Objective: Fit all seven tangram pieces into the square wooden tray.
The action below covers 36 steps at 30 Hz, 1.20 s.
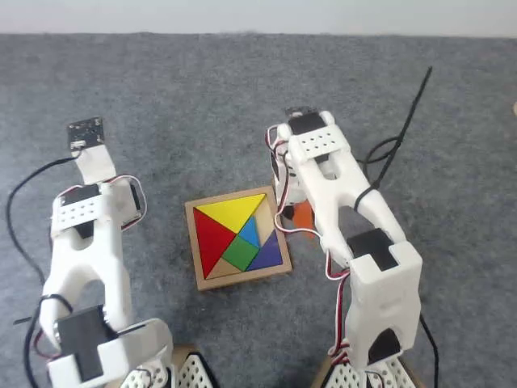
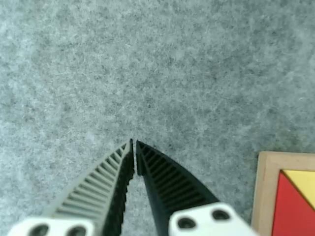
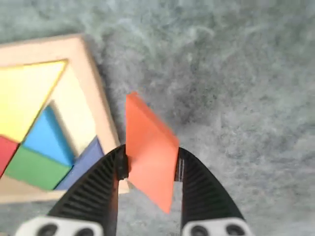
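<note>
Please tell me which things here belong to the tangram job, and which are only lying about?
Belong to the job: wooden tray; yellow, red, blue, green and purple pieces inside it; orange piece, gripped in the right arm's jaws beside the tray.
Only lying about: grey mat; black cable; left arm, jaws shut on nothing.

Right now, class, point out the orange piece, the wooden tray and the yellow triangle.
orange piece [image 3: 150,157], right wrist view, middle of its face.
wooden tray [image 3: 39,51], right wrist view, bare rim.
yellow triangle [image 1: 233,212], high view, centre.
</note>
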Each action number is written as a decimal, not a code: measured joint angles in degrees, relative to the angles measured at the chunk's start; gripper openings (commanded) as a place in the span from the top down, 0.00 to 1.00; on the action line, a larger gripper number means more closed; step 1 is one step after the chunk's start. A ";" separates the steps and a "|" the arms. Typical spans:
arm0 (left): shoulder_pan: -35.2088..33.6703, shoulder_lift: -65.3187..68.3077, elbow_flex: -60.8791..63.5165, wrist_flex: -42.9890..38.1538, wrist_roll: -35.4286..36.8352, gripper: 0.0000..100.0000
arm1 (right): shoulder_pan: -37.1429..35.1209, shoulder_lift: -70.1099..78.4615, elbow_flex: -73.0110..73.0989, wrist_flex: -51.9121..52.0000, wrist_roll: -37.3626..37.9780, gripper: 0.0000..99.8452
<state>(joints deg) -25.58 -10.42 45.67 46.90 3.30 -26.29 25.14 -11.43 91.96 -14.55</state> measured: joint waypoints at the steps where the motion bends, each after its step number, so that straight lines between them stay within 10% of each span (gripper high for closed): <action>1: 0.00 0.00 0.00 0.00 0.00 0.99 | -1.14 0.00 -0.62 0.18 0.62 0.99; 36: 0.00 0.00 0.00 0.00 0.00 0.99 | -12.13 0.00 6.24 -16.44 1.49 0.99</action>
<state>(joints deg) -25.58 -10.42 45.67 46.90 3.30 -38.42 25.14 -5.19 75.52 -13.05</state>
